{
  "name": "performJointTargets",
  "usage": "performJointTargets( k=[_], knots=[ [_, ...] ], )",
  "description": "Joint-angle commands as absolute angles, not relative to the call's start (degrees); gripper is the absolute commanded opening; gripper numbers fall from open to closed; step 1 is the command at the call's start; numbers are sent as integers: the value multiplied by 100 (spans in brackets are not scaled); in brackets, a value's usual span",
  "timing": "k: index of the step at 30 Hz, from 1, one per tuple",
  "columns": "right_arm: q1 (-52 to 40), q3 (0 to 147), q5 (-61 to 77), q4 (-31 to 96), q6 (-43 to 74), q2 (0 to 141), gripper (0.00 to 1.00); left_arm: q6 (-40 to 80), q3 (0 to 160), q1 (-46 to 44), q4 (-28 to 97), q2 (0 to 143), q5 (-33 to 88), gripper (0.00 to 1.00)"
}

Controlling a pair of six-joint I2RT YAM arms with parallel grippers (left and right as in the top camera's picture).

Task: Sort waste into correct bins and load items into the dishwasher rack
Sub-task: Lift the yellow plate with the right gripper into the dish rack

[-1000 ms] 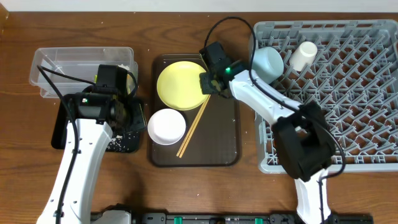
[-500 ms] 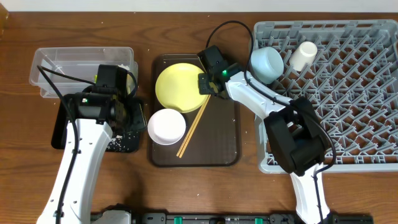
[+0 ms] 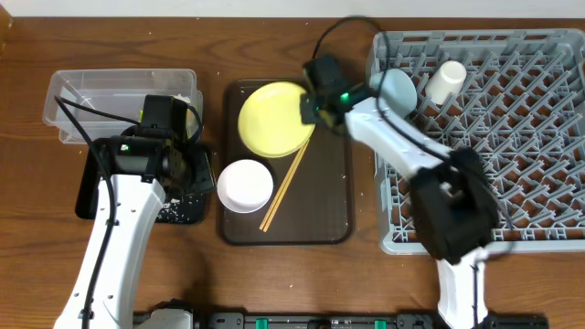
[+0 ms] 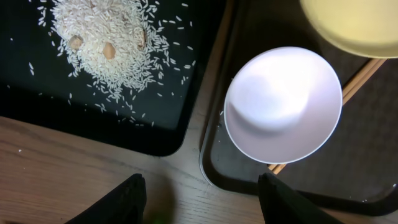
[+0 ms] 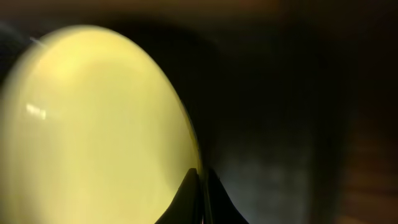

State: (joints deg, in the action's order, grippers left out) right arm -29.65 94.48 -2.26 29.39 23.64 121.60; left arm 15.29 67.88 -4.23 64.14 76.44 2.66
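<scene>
My right gripper (image 3: 312, 108) is shut on the right rim of the round yellow plate (image 3: 270, 119) and holds it tilted over the brown serving tray (image 3: 331, 206); the wrist view shows the plate (image 5: 93, 124) pinched between my fingers (image 5: 200, 186). The white bowl (image 3: 245, 185) and wooden chopsticks (image 3: 285, 187) lie on that tray. My left gripper (image 4: 202, 199) is open and empty above the black tray (image 4: 37, 118) holding rice crumbs (image 4: 112, 43), just left of the white bowl. The light blue bowl (image 3: 398, 91) and pale cup (image 3: 448, 80) sit in the grey rack (image 3: 530, 137).
The clear tub (image 3: 91, 91) stands at the back left, behind the black tray (image 3: 87, 196). My left arm covers most of that tray. The rack fills the right side.
My right gripper has closed on the yellow plate and begun to lift it. The left arm has not moved.
</scene>
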Motion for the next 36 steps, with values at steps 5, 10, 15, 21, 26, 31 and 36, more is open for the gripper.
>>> performJointTargets(
  k=[5, 10, 15, 21, 26, 31, 36],
  knots=[
    [-2630, 9741, -1262, 3391, 1007, 10224, 1, 1623, 6847, -403, 6440, 7651, 252, 61],
    [-2346, 9741, -2161, 3758, 410, 9533, 1, 1623, 6847, -403, 6436, 7651, 252, 61],
    [-2016, 9741, -3361, 4091, -174, 9153, 1, 1623, 6847, -403, 6438, 7651, 252, 61],
    [-1831, 9738, -4816, 4550, -784, 9111, 1, 1623, 6847, -403, 6423, 7651, 252, 61],
    [-1584, 9738, -4950, 4851, -1068, 9133, 1, 1623, 6847, -403, 6423, 7651, 252, 61],
    [-1341, 9736, -5048, 5054, -2021, 9192, 1, 1623, 6847, -403, 6425, 7651, 252, 61],
    [-1083, 9738, -5146, 5319, -2255, 9198, 1, 1623, 6847, -403, 6423, 7651, 252, 61]
  ],
)
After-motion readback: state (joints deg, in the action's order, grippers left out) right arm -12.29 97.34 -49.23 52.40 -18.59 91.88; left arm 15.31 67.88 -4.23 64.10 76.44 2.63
